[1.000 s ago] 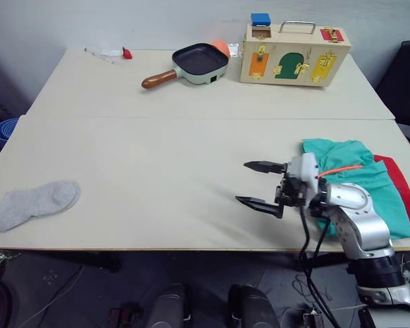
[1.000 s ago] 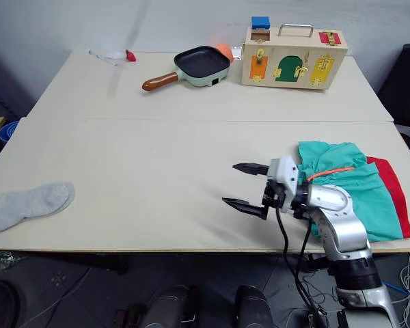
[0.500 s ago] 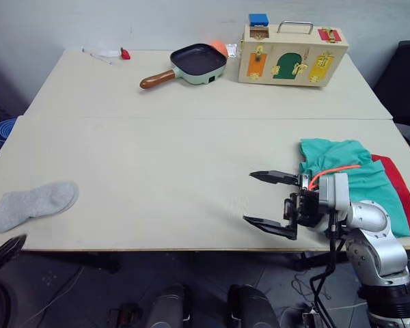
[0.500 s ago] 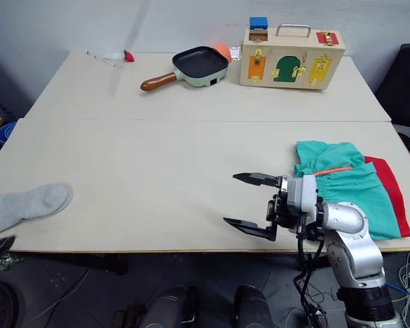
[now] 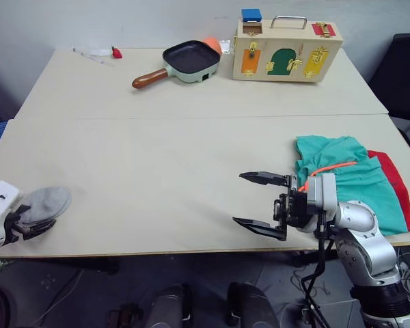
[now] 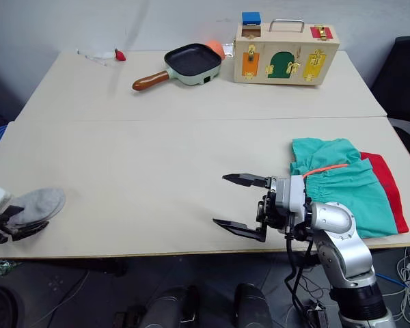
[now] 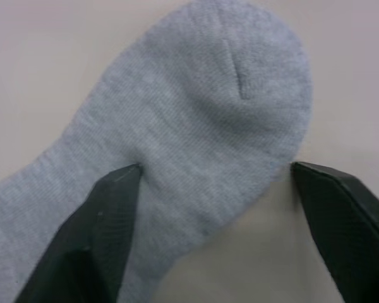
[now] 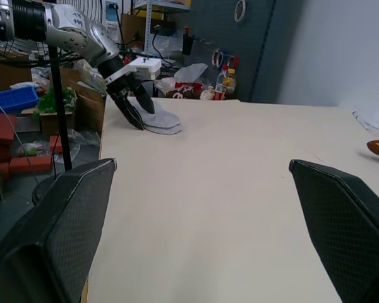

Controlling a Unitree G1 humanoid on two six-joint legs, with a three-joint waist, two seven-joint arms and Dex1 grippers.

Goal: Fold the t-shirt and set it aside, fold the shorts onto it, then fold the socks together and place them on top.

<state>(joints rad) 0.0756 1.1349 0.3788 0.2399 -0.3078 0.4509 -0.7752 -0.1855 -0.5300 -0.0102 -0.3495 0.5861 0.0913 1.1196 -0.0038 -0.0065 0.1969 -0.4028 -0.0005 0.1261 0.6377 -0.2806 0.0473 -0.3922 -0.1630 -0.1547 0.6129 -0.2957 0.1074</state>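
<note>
The socks (image 5: 44,203) lie at the tabletop's (image 5: 157,157) near left edge, the left hand (image 5: 29,223) spread open astride them. The right hand (image 5: 260,202) hovers wide open near the shorts (image 5: 352,181), which overlie the t-shirt (image 5: 396,184).

Pale beige table (image 5: 157,157), grey knit socks (image 5: 44,203) at its near left edge, teal shorts (image 5: 348,181) over red t-shirt (image 5: 396,188) at right, black frying pan (image 5: 181,61), wooden latch box (image 5: 287,48) at far edge
</note>
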